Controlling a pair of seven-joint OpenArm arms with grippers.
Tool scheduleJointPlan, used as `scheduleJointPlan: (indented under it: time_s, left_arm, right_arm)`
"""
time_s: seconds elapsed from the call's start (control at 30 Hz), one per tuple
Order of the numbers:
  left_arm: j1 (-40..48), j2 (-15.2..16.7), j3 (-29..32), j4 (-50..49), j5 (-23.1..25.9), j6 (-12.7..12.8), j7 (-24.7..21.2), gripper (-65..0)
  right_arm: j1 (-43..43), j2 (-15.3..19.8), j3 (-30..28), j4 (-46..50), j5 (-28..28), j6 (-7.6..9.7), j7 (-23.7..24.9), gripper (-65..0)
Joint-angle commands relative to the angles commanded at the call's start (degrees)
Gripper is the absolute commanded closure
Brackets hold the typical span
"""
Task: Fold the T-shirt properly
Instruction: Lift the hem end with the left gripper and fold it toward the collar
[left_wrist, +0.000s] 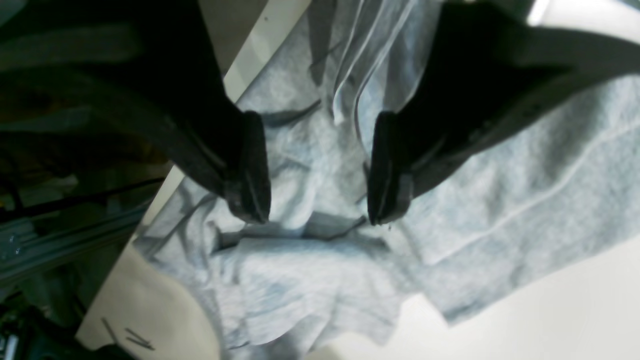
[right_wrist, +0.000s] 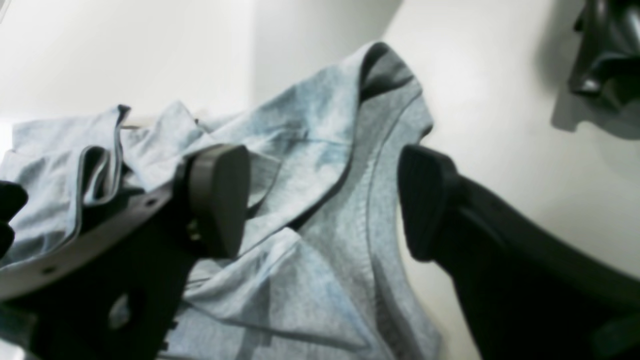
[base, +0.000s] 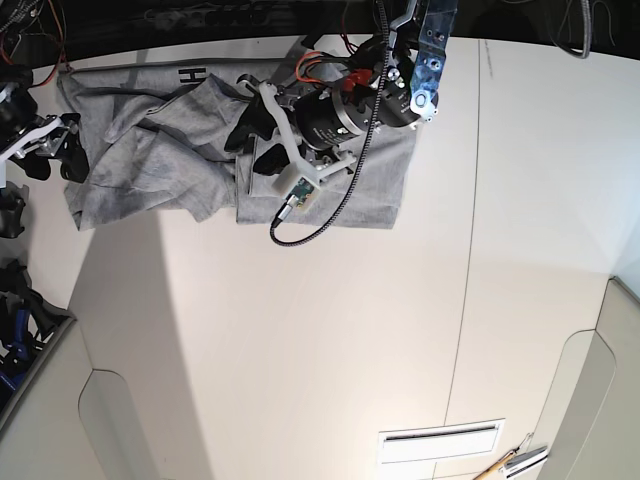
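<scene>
Left gripper (left_wrist: 319, 170) was wide open, nothing held; its two dark fingers (left_wrist: 250, 167) hung just above a rumpled part of the T-shirt (left_wrist: 310, 280), no cloth between the pads. Seen from the base camera this gripper (base: 252, 140) sat over the middle of the shirt, the arm's body (base: 335, 118) lying across the shirt's right half, a black cable (base: 320, 215) looping off it onto the table (base: 330, 340).

Right gripper (right_wrist: 322, 200) was open too, holding nothing; one pad (right_wrist: 220, 197) sat over bunched folds, the other pad (right_wrist: 425, 200) past the shirt's hemmed edge, over bare table. In the base view it (base: 45, 145) was at the shirt's left end, by the table's left edge.

T-shirt (base: 160, 150) lay crumpled in a wide heap along the table's far edge, light grey, sleeve and hem folds overlapping, black lettering (base: 190, 75) showing on a strip near the far edge. Rest of the table was white; a pen-like thing (base: 515, 462) lay at its near right corner
</scene>
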Motion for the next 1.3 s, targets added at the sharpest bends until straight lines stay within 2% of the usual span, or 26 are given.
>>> scheduleJointPlan:
  time_s: [0.07,0.1,0.13,0.2,0.23,0.3,0.33,0.37,0.4,0.43,0.47,0.63,0.77,1.0,1.13,1.3]
  left_arm:
    - [0.24,0.00,-1.42,1.79,0.00,-0.44,1.11,-32.2]
    - [0.39,0.00,-1.86,3.30,0.00,-1.49,2.27,-28.2]
    - [0.74,-0.02,-2.05,4.98,0.00,-3.37,3.76,-25.6]
    - [2.75,-1.11,-1.92,8.20,-1.07,-10.51,5.81,-25.3]
    - [4.24,-2.21,-1.84,9.18,-1.79,-11.02,5.77,-25.3]
    - [6.54,-4.74,-2.03,10.36,-1.25,-10.84,5.51,-25.3]
    - [7.17,-5.92,-2.40,10.49,-0.33,-9.55,4.55,-25.2]
    - [7.65,-6.84,-2.93,10.49,0.79,-7.74,3.48,-23.1]
    - [7.98,-7.52,-3.48,10.49,1.51,-7.45,3.17,-17.7]
    - [8.15,-8.26,-3.69,10.49,1.49,-8.11,3.28,-13.2]
    - [8.46,-8.94,-3.78,10.49,1.29,-8.98,3.23,-12.1]
    - [8.90,-11.10,-4.61,10.49,2.16,-8.20,3.17,-11.7]
    - [9.25,-11.10,-7.17,10.49,4.31,-7.74,3.17,0.0]
    - [11.39,-11.54,-9.16,10.43,7.06,-7.69,3.04,0.0]
    - [14.53,-11.72,-8.79,10.43,7.23,-7.69,1.22,0.0]
    - [16.06,-11.72,-3.19,10.43,7.26,-7.72,1.07,0.0]
  right_arm:
    - [0.02,0.17,-0.02,-1.53,0.04,0.02,0.20,-44.9]
    - [0.00,0.26,-0.07,-2.80,0.07,0.04,0.68,-44.9]
    - [0.02,0.33,-0.04,-4.26,0.04,0.04,1.25,-44.9]
    - [0.15,0.63,-0.07,-7.21,0.07,0.11,1.84,-44.9]
    - [0.15,0.76,-0.07,-8.39,0.15,0.20,1.95,-44.9]
    - [0.15,0.76,-0.07,-9.53,0.26,0.31,1.90,-44.9]
    - [0.13,0.76,-0.04,-9.62,0.26,0.46,1.90,-44.9]
    - [0.15,0.76,-0.04,-9.62,0.31,0.46,1.92,-44.9]
    - [0.15,0.76,-0.04,-9.62,0.48,0.46,1.95,-44.9]
    - [0.15,0.76,-0.07,-9.62,1.18,0.48,1.92,-44.9]
    - [0.15,0.74,-0.07,-9.62,1.75,0.52,1.90,-44.9]
    - [0.13,0.74,-0.04,-9.62,2.25,0.63,1.40,-44.9]
    - [0.13,0.74,-0.04,-9.62,2.23,0.63,1.22,-44.9]
    - [0.15,0.74,-0.07,-9.62,2.34,0.63,1.05,-44.9]
    - [0.13,0.74,-0.04,-9.62,2.45,0.63,1.03,-44.9]
    - [0.13,0.74,-0.04,-9.62,2.51,0.61,1.05,-44.9]
